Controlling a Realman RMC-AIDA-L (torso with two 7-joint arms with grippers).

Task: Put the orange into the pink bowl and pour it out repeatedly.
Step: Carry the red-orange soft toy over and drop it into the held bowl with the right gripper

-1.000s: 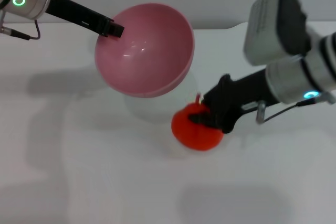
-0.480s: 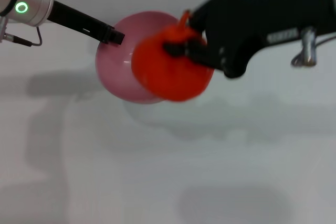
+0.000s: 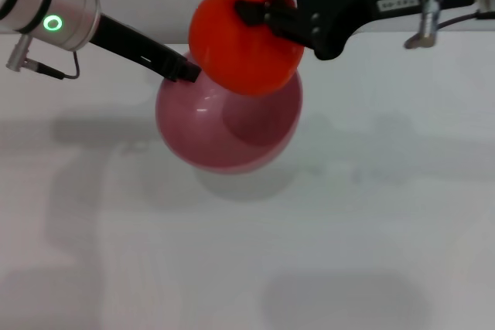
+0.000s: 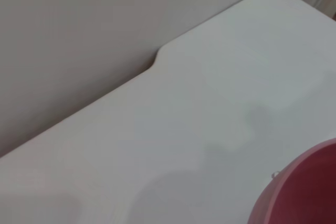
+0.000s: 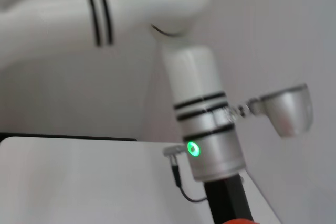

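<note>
Nearest the head camera, the white table lies bare, marked only by soft shadows. Farther back, the pink bowl is tipped with its opening facing the camera and upward, held at its left rim by the left gripper, whose black jaws are clenched on the bowl's edge; the silver wrist with its green light reaches in from the upper left. Above the bowl's far rim, and overlapping it in the head view, hangs the orange, raised clear of the table. The right gripper comes in from the upper right, its dark jaws grasping the orange around its top near the stem. In the left wrist view only a slice of the pink bowl shows at the corner, over the table, with a grey wall behind.
</note>
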